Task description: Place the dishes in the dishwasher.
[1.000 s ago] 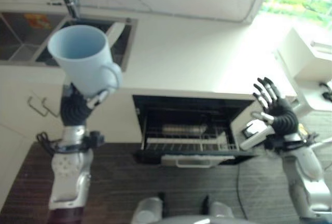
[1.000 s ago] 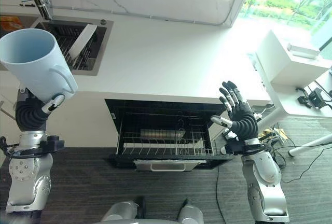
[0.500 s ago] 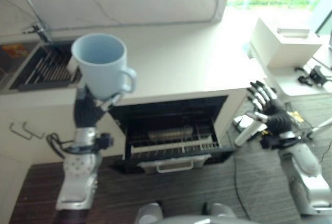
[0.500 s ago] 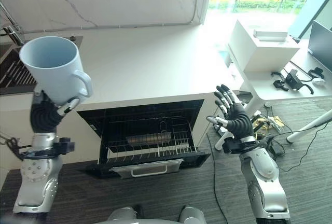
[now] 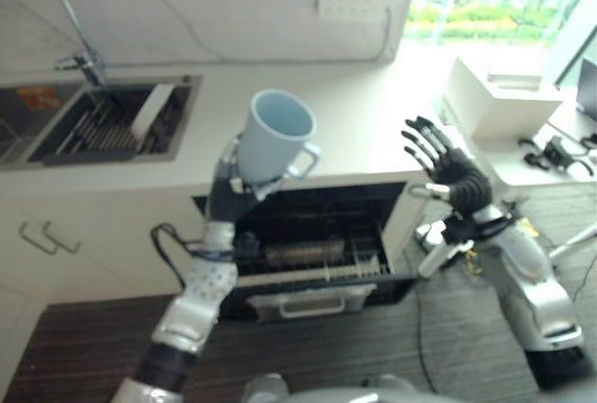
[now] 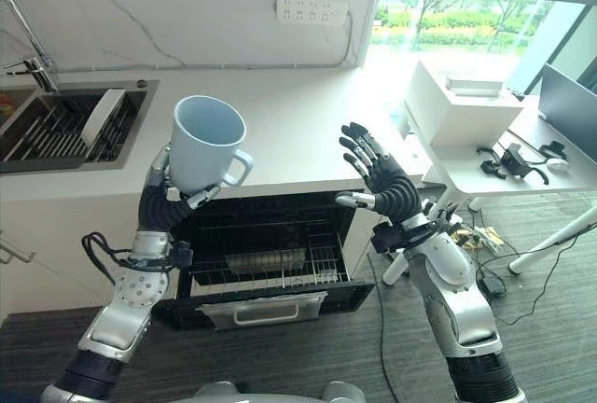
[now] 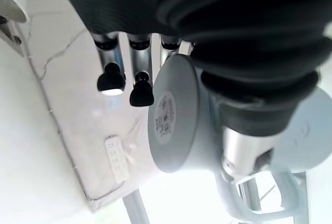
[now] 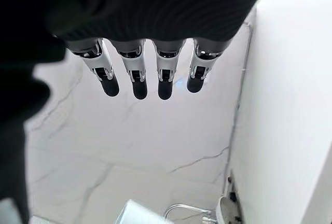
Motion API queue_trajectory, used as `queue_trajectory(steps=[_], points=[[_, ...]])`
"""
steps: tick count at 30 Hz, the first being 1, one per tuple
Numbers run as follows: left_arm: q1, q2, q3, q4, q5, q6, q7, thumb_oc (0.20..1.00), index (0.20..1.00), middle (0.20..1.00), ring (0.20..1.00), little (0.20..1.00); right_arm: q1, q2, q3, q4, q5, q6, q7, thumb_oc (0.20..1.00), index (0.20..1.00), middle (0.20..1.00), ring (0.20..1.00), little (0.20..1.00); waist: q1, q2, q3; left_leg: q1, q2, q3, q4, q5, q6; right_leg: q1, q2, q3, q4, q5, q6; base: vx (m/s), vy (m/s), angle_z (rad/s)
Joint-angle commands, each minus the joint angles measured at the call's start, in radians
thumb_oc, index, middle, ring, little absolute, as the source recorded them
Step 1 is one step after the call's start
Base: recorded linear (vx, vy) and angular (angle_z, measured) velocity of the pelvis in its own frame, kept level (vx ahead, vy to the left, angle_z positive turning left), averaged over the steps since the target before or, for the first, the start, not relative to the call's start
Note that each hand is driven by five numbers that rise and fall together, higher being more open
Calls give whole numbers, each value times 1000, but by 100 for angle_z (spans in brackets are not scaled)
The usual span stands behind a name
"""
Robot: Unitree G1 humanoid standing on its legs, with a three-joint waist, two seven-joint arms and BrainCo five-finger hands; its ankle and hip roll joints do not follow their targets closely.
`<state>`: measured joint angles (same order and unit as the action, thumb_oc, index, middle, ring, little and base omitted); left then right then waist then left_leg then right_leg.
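Left hand [image 6: 166,200] is curled round the base of a pale blue mug [image 6: 207,144]: fingers and thumb wrap the lower wall, and the left wrist view shows the thumb pressed on the mug's side next to the handle, with two fingertips [image 7: 111,78] sticking out past the bottom edge. Mug is upright, mouth up and tilted slightly, handle pointing to 4 o'clock. It is held up in the air above the front edge of the surface [image 6: 289,132], over the left part of the dishwasher [image 6: 266,249] opening.

Right hand [image 6: 382,184] is wide open, fingers straight and spread, thumb out to the side, touching nothing. It hangs in the air at 3 o'clock from the mug, just off the right end of the surface, above the dishwasher's right edge.

Dishwasher sits under the surface, door down, wire rack [image 6: 270,263] pulled partway out; something metallic lies in the rack, can't tell what.

Sink [image 6: 65,128] with a tap [image 6: 28,48] is at 9 o'clock from the mug, well apart. White socket strip [image 6: 312,8] on the wall at 12 o'clock.
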<state>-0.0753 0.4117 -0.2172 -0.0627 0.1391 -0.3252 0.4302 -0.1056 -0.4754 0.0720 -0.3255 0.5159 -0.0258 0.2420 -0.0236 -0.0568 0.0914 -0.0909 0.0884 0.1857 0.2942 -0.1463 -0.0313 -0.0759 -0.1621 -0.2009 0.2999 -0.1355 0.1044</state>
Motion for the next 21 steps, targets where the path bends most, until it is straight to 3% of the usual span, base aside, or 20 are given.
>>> queue_trajectory(steps=[1,7,21], points=[[-77,25,-23,-15,82,-76,69,200,200,200,200,200,-71,5,-5,-44,100,-11,-6,1000,1000,1000,1000,1000,2,-1,-12,48,82,32,6,-90,-28,16,-33,-14,0,-31,56,19,-5,-5],[-133,14,-100,7,154,-107,126,200,200,200,200,200,-156,58,56,-15,151,37,-43,1000,1000,1000,1000,1000,9,1,-19,58,82,31,6,-95,-28,25,-35,-19,0,-31,55,32,-12,2],[-157,19,-183,17,174,-112,108,200,200,200,200,200,-223,83,104,39,101,48,-87,1000,1000,1000,1000,1000,19,-4,-17,70,79,29,6,-103,-22,31,-37,-17,0,-30,58,29,-8,1]])
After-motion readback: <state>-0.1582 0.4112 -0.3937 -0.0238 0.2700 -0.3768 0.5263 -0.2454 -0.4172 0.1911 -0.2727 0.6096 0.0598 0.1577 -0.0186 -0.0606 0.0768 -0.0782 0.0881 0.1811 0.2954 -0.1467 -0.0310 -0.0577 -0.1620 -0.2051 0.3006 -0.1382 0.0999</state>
